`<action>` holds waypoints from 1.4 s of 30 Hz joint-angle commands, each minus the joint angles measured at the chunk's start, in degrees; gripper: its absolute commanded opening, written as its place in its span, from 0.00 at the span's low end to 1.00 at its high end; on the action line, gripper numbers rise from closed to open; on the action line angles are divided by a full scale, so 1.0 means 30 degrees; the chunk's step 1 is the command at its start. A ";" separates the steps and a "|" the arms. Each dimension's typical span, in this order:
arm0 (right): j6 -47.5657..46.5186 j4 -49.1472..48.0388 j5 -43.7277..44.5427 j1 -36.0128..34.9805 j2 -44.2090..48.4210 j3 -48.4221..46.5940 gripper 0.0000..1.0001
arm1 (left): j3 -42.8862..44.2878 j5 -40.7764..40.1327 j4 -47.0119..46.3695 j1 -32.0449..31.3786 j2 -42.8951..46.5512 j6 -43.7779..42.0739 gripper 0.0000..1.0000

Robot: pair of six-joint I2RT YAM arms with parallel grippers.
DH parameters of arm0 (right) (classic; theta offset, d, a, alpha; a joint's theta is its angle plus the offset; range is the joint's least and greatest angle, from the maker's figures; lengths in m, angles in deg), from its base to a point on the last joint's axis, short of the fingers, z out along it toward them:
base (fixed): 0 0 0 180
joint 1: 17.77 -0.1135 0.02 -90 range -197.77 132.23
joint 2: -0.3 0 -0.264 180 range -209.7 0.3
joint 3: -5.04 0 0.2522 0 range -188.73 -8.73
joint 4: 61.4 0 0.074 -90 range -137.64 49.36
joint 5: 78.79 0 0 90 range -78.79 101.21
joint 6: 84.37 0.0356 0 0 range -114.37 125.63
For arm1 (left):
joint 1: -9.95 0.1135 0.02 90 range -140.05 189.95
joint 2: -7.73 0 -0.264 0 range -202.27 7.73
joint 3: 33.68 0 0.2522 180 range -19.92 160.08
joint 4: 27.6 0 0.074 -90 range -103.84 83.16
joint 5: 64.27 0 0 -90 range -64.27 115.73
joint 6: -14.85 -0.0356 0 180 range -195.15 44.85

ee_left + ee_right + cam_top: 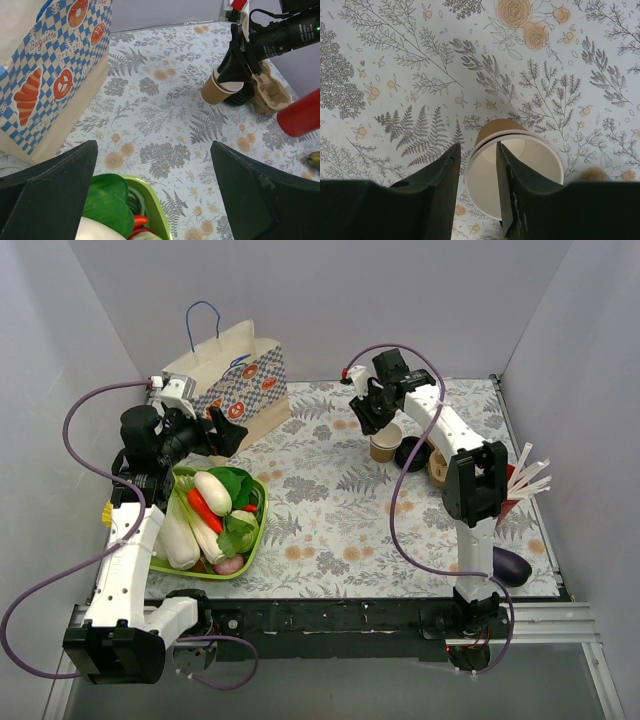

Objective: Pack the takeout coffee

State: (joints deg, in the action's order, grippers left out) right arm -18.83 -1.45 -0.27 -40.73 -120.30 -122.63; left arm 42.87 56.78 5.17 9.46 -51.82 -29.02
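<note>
Room: I saw plain pale walls point(330, 300) closing in the table on the left, back and right.
Surface: a floral tablecloth point(330, 510), grey ferns and orange blooms on white, covered the top as far as the black rail point(330, 620) where the arms are bolted.
Left gripper point(152, 150): it hung above the far left of the cloth with its fingers spread wide and nothing between them.
Bakery bag point(235, 375): it stood upright at the back left, blue-checked with pretzel and croissant prints, just beyond that gripper.
Green tray point(255, 530): it sat near the left edge, heaped with vegetables, white, red and leafy green.
Right gripper point(476, 165): it was over the cup at the back right. Both fingers were still above the cup, one on either side of its left rim. The gap looked wider than the paper wall, so I read it as not clamped.
Kraft paper cup point(385, 448): it stood on the cloth, open, its white inside showing.
Black lid point(412, 452): it lay flat on the cloth, just right of the cup.
Cardboard carrier point(440, 465): it rested just right of the lid.
Red cup point(515, 490): it stood by the right wall, holding white sticks.
Aubergine point(512, 565): it lay at the near right corner.
</note>
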 commanded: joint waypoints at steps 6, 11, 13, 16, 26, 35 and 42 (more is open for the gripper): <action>-0.0486 0.2150 0.0313 -0.0052 0.0091 -0.1290 0.40 | -0.0625 0.0138 -0.0504 0.0135 0.0427 0.0707 0.98; -0.0398 0.2239 0.0723 -0.0052 0.0471 -0.0294 0.39 | -0.0684 0.0490 -0.0826 0.0135 0.0134 0.1117 0.98; -0.0369 0.2122 0.0694 -0.0052 0.0559 0.0058 0.38 | -0.0596 0.0520 -0.0972 0.0135 -0.0071 0.1234 0.98; -0.0311 0.2121 0.0694 -0.0052 0.0531 0.0001 0.37 | -0.0654 0.0695 -0.1177 0.0135 -0.0189 0.1323 0.98; -0.0428 0.2180 0.0957 -0.0051 0.0618 0.0674 0.23 | -0.0977 0.0667 -0.1384 0.0135 -0.0043 0.1645 0.98; -0.0486 0.2268 0.1279 -0.0023 0.0911 0.0322 0.04 | -0.1270 0.0871 -0.1617 0.0135 -0.0072 0.1791 0.98; -0.0516 0.2268 0.1368 -0.0023 0.1409 0.0527 0.13 | -0.1680 0.1544 -0.1910 0.0106 -0.0248 0.1938 0.98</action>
State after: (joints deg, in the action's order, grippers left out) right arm -20.08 5.00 3.62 -40.77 -120.74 -120.86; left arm 38.28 59.20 0.67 9.63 -52.96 -23.64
